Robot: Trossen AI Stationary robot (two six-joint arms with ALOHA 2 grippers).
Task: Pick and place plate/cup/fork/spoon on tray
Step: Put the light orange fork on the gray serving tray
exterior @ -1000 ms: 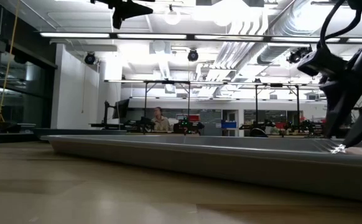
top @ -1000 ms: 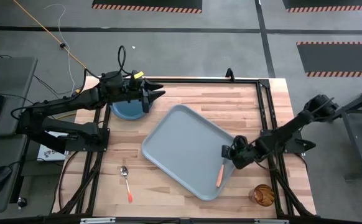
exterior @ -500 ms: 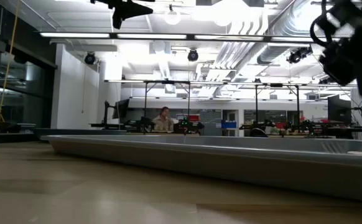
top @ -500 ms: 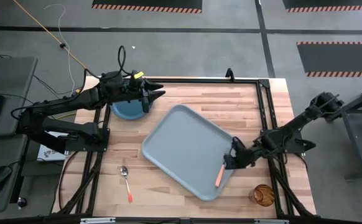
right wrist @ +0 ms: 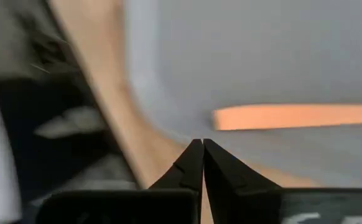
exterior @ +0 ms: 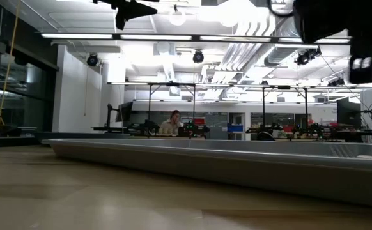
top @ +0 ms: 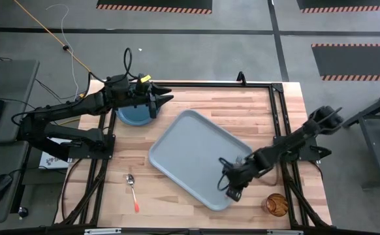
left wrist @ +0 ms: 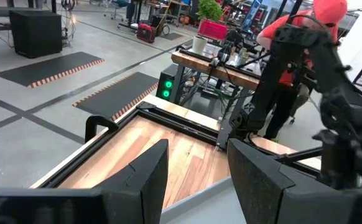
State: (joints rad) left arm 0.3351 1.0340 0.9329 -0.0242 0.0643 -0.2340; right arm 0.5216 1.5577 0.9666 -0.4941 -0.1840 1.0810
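Fingers (right wrist: pixel 201 163) together beside fork (right wrist: pixel 296 116)

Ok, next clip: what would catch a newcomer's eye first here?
The big grey-blue tray lying askew mid-table, with the right gripper shut and empty over its near corner, just by the fork lying on the tray. Next, the left gripper hanging open above the teal plate at the far left. The spoon and the amber cup lie on bare wood along the near edge.
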